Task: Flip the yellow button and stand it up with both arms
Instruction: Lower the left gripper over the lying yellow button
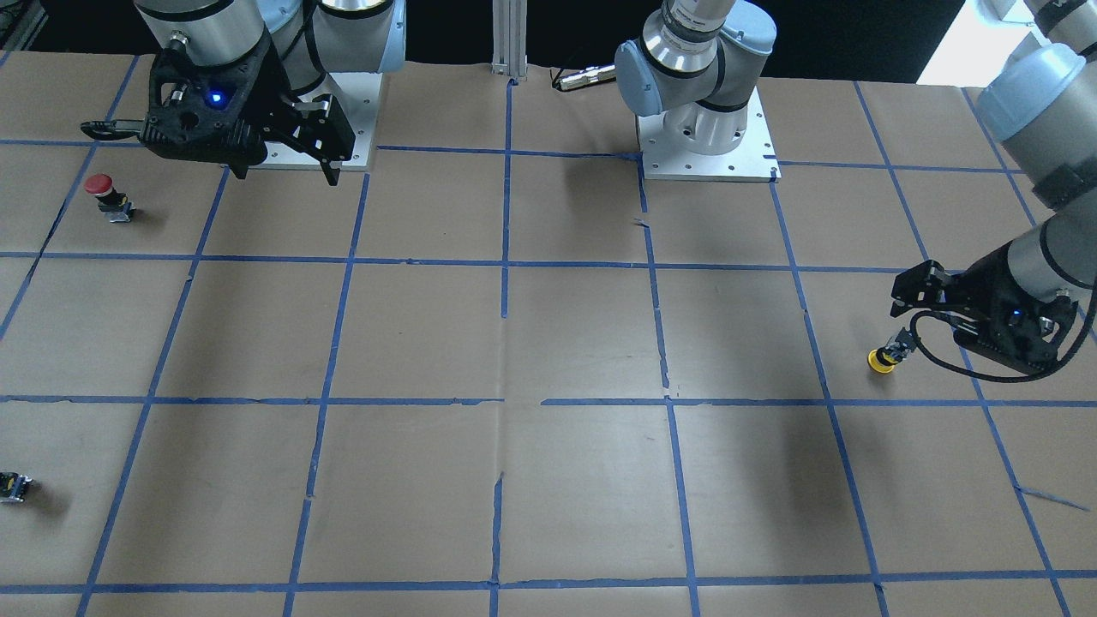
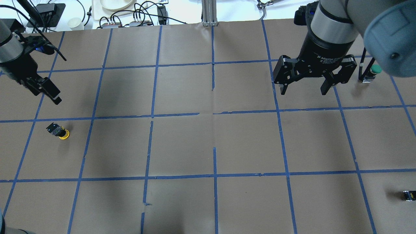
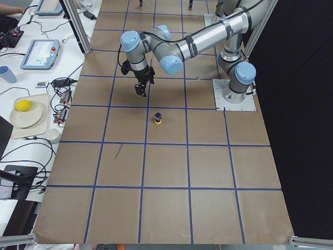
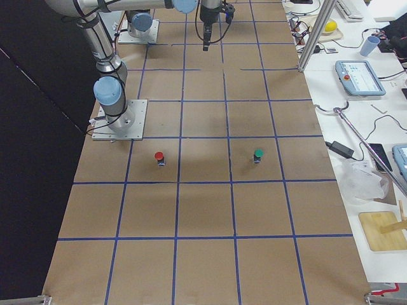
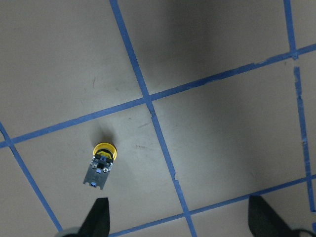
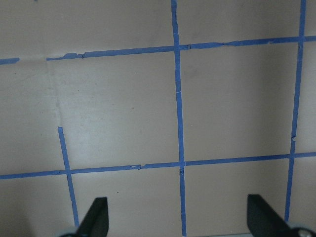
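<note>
"How were the fingers (image 5: pixel 98 216) of the left gripper (image 5: pixel 180 219) set?"

"Spread wide, with nothing between them. They hung above the table (image 1: pixel 548 343), and the yellow button (image 5: pixel 100 165) sat just ahead of the tips, apart from them, near a crossing of blue tape at the robot's left end."

"Which way up was it?"

"Cap low and the black-and-grey body raised. I couldn't tell whether it leaned or stood square on the cap."

"So how would you have gone in?"

"I'd have turned the wrist until the fingers flanked the flat sides of the body, then come straight down and closed gently. A pinch on the round cap would probably have squirted it out."

"And the right gripper (image 2: pixel 304 87)?"

"It was equally wide and empty, well apart across the table. I judged it had to meet the left one mid-table for the flip, keeping clear of the red button (image 1: pixel 100 184)."
</note>
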